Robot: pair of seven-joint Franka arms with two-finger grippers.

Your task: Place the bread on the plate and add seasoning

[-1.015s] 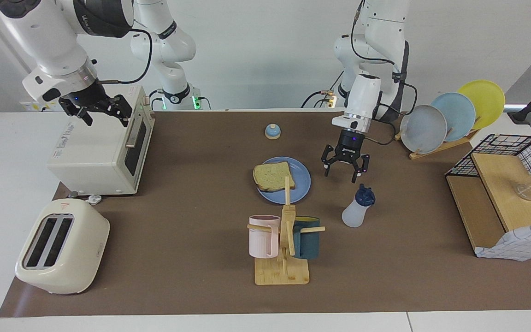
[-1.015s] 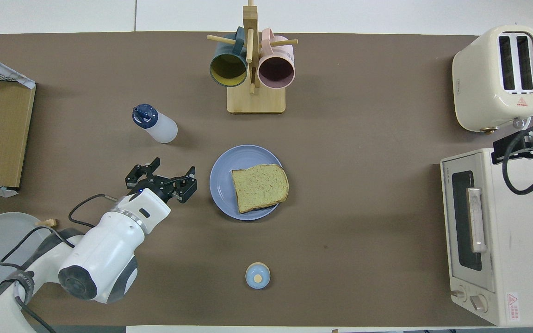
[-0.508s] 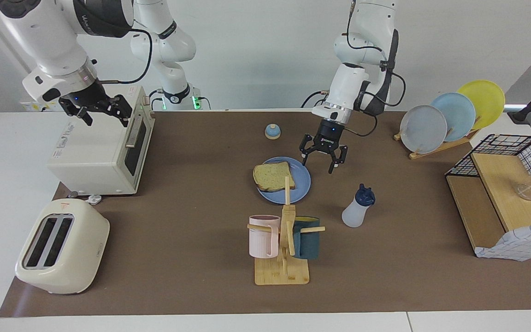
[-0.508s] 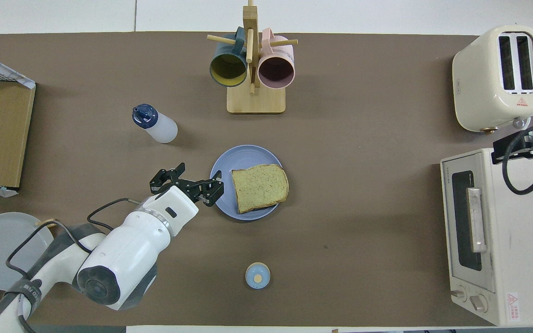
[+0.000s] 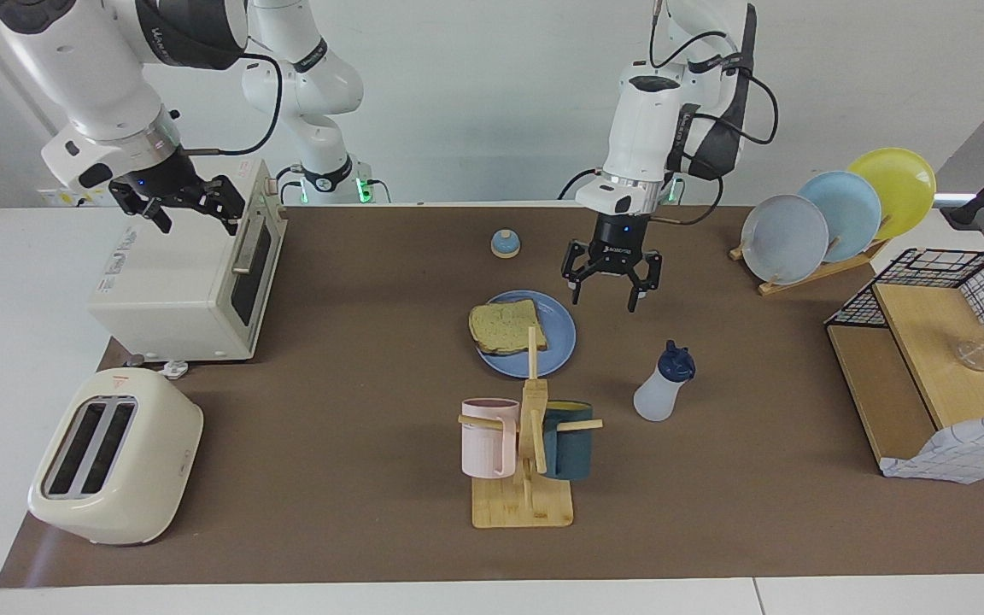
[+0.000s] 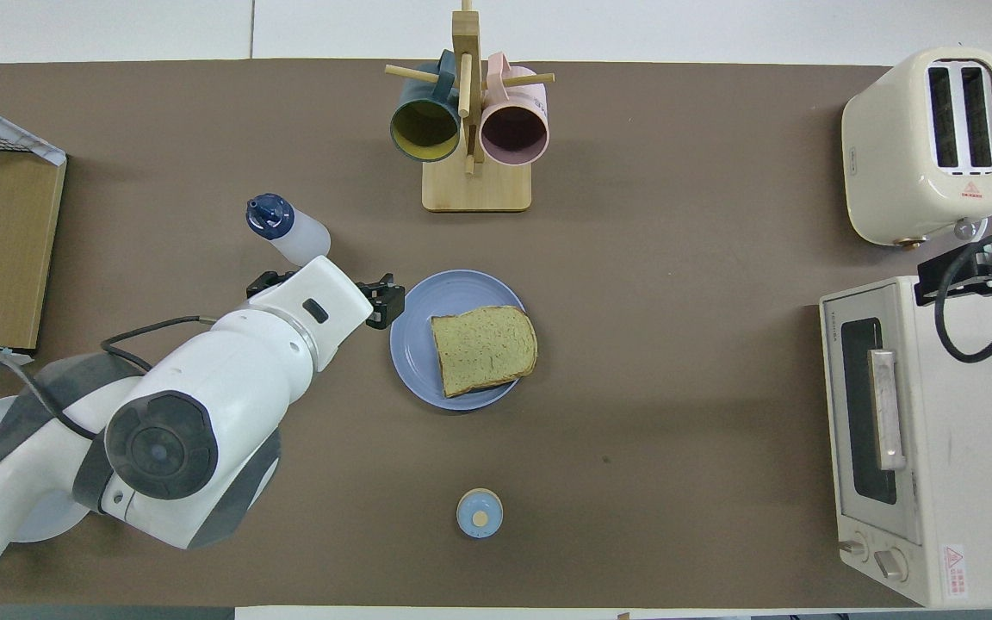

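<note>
Resting on round plate (image 5: 562,340) – square speckled bread (image 5: 506,326).

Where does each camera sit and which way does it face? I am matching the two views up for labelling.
Facing view: high, across the table, looking at the robots; both arms show, left gripper over the mat beside the plate, right gripper over the toaster oven.
Overhead view: high above the robots' end, looking steeply down; the left arm shows, plus a bit of the right gripper.
Shared: plate, bread, seasoning, half a turn apart.
</note>
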